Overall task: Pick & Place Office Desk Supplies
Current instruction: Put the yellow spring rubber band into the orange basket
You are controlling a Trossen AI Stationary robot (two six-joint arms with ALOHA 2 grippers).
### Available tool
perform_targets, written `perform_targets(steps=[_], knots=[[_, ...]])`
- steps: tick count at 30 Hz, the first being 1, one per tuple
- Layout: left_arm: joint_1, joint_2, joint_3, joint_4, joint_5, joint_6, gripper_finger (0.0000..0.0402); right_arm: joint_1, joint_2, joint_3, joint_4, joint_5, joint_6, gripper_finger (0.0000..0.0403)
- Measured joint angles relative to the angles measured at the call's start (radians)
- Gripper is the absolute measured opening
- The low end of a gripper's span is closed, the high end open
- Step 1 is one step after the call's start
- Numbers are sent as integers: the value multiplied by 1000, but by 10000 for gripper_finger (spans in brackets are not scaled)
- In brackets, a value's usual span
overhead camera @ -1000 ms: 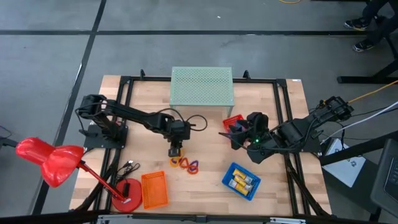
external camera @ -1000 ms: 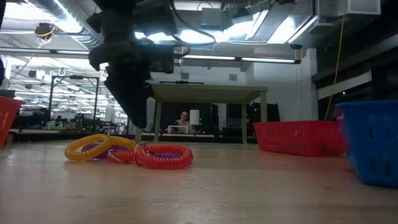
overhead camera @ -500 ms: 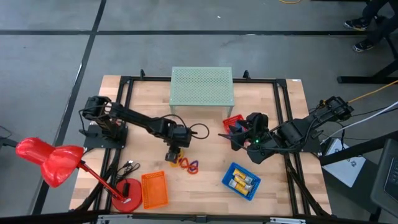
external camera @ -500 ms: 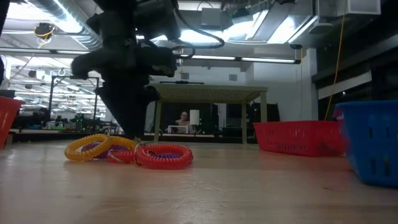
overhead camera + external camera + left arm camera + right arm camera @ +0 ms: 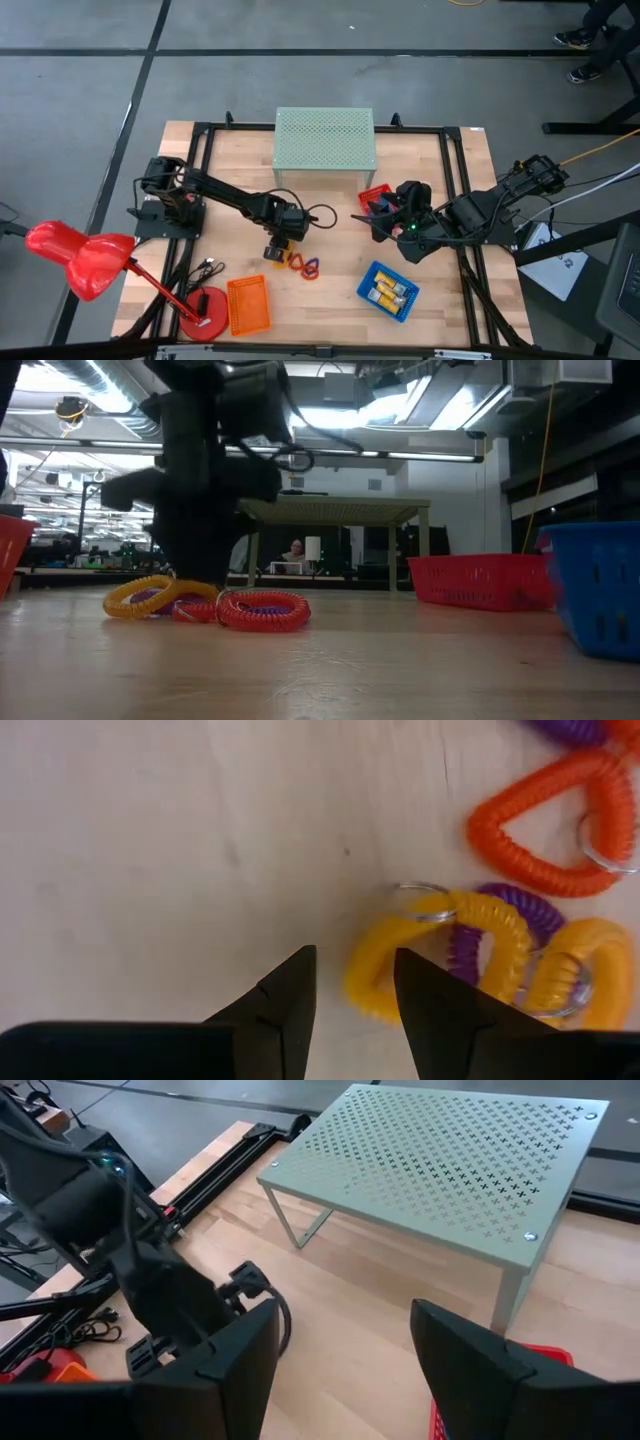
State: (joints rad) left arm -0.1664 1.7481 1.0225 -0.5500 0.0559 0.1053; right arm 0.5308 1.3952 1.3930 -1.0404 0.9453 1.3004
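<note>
Several coil rings lie in a small heap on the wooden table: a yellow ring point(image 5: 385, 960), a purple ring point(image 5: 497, 920) and an orange-red ring point(image 5: 550, 820). The heap point(image 5: 300, 264) is near the table's middle; the low view shows the yellow ring point(image 5: 150, 595) and a red ring point(image 5: 262, 610). My left gripper point(image 5: 355, 1010) points down, open, low over the table at the heap's left side point(image 5: 277, 256), one finger close by the yellow ring's edge. My right gripper point(image 5: 345, 1370) hangs open and raised at the right point(image 5: 372, 212).
A green perforated stand point(image 5: 324, 140) stands at the back. A red basket point(image 5: 375, 195) sits under my right gripper. A blue basket point(image 5: 388, 291) with yellow-and-silver blocks and an orange basket point(image 5: 248, 305) sit near the front edge. A red desk lamp point(image 5: 80, 262) stands front left.
My left gripper has sunk toward the table beside the coil rings, drifting a little toward the table's front edge, and has rolled about its own pointing line. Its fingers stay open. The rings lie as before.
</note>
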Motion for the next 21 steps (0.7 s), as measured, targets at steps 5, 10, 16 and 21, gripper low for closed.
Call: perform_targets(steps=[5, 10, 16, 21], knots=[[-12, 50, 4, 2, 9, -12, 132, 0, 0, 0, 1, 1, 0, 229], [-14, 40, 3, 0, -20, -61, 111, 0, 0, 0, 1, 0, 0, 229], [28, -27, -4, -19, 45, -109, 27, -1, 0, 0, -7, 3, -8, 229], [77, -84, -3, -64, 155, -151, 12, -14, 0, 0, -18, 4, -10, 229]])
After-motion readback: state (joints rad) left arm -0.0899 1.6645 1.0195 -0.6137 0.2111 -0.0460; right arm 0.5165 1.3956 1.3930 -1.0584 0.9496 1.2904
